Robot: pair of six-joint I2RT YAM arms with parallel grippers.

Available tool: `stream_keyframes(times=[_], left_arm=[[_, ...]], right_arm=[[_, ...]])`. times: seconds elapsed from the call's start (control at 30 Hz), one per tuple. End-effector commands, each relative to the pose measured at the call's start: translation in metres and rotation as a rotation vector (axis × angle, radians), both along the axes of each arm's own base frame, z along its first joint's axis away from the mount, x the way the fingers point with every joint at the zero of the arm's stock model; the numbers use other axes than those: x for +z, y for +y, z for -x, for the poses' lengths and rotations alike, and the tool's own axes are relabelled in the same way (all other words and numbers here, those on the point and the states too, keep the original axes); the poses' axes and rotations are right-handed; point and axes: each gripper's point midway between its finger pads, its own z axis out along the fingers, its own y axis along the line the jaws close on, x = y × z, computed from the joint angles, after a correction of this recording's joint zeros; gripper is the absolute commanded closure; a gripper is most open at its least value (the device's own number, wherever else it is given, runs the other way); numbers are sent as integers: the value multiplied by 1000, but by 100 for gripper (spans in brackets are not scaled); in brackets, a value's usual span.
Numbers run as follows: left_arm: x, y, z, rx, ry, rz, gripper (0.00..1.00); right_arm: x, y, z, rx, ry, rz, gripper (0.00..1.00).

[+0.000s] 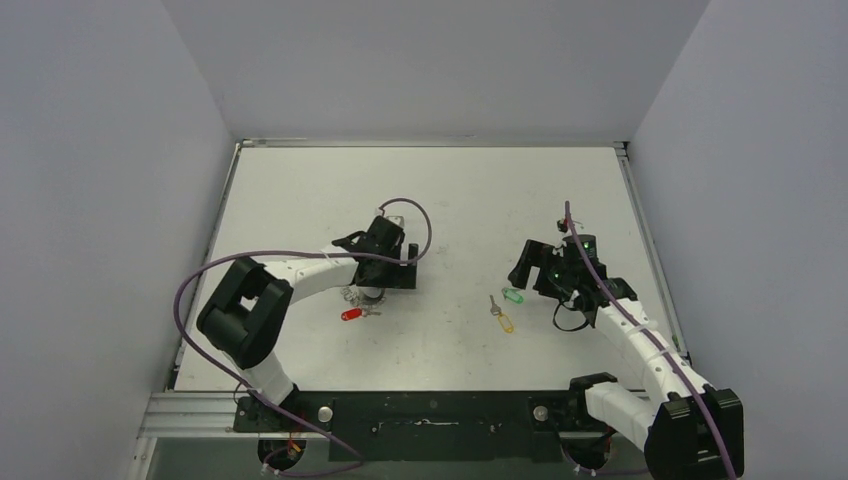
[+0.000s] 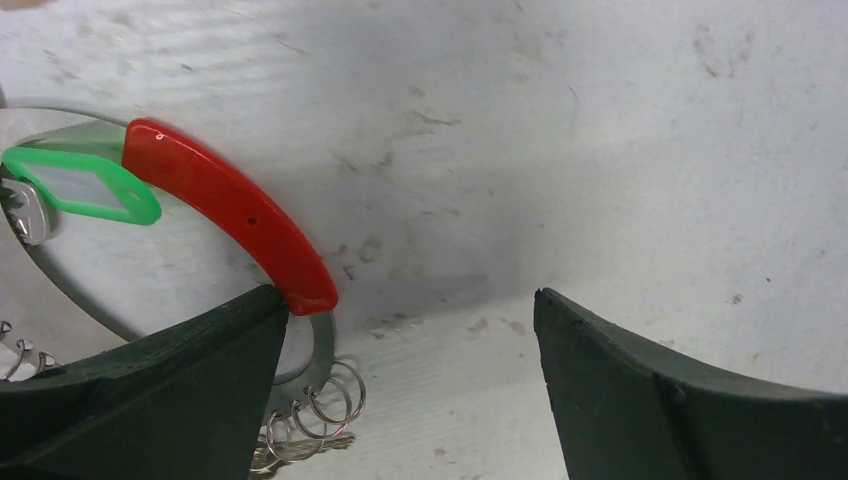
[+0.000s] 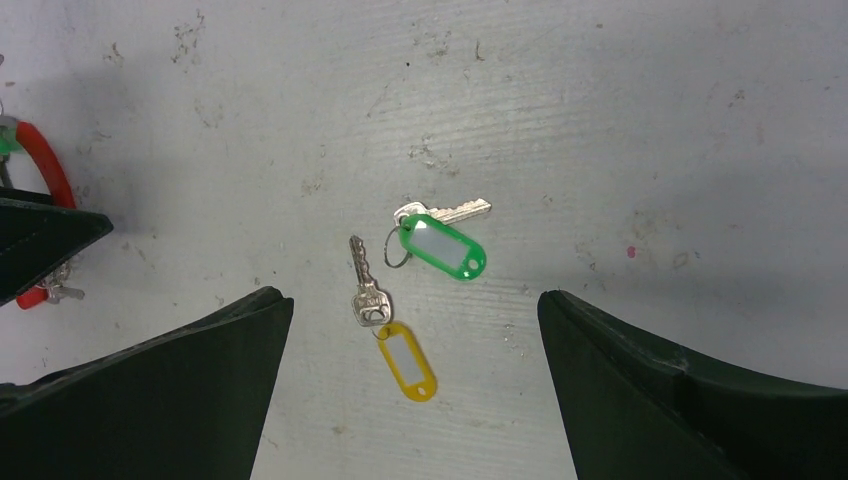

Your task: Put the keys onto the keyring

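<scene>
Green key point(image 3: 440, 247), yellow key point(image 3: 405, 372) lie beneath right end effector point(image 3: 415, 297), jaws apart.

Count: keys, 4 in all. Loose green key point(image 3: 440, 247) x1, second green key point(image 2: 85, 186) x1 inside the keyring point(image 2: 228, 215) loop, yellow key point(image 3: 405, 366) x1, red key point(image 1: 352, 314) x1. Keyring x1. Small split rings point(image 2: 335, 395) beside it: several, exact number unclear. Grippers x2: left gripper point(image 2: 408, 300), right gripper point(image 3: 415, 297).
</scene>
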Motion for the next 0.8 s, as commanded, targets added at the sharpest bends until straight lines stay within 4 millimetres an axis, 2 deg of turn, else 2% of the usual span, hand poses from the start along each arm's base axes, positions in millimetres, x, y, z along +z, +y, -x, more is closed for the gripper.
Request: stream_keyframes(times=[0.0,0.13,0.27,0.37,0.47,0.53,0.63,0.77], left_arm=[[-11,-24,34,-74,70,2,8],[-9,-53,69,-157,92,36,9],[2,-88,106,-276,105,117,11],[24,-101,116,-315,87,199,11],[57,-109,114,-335,25,293,11],[77,-109,111,-332,-15,348,11],[95,-96,102,-274,-37,424,11],[97,-59,87,-139,-26,484,12]], right_arm=[[27,4,-7,37,-64,-17,0],[33,6,-6,65,-70,-11,0],[35,7,-7,84,-77,-4,0],[33,12,-6,117,-72,-23,0],[31,23,-6,153,-72,-66,0],[27,30,-8,167,-57,-88,0],[24,48,-11,218,-50,-120,1],[18,78,-14,296,-36,-87,4]])
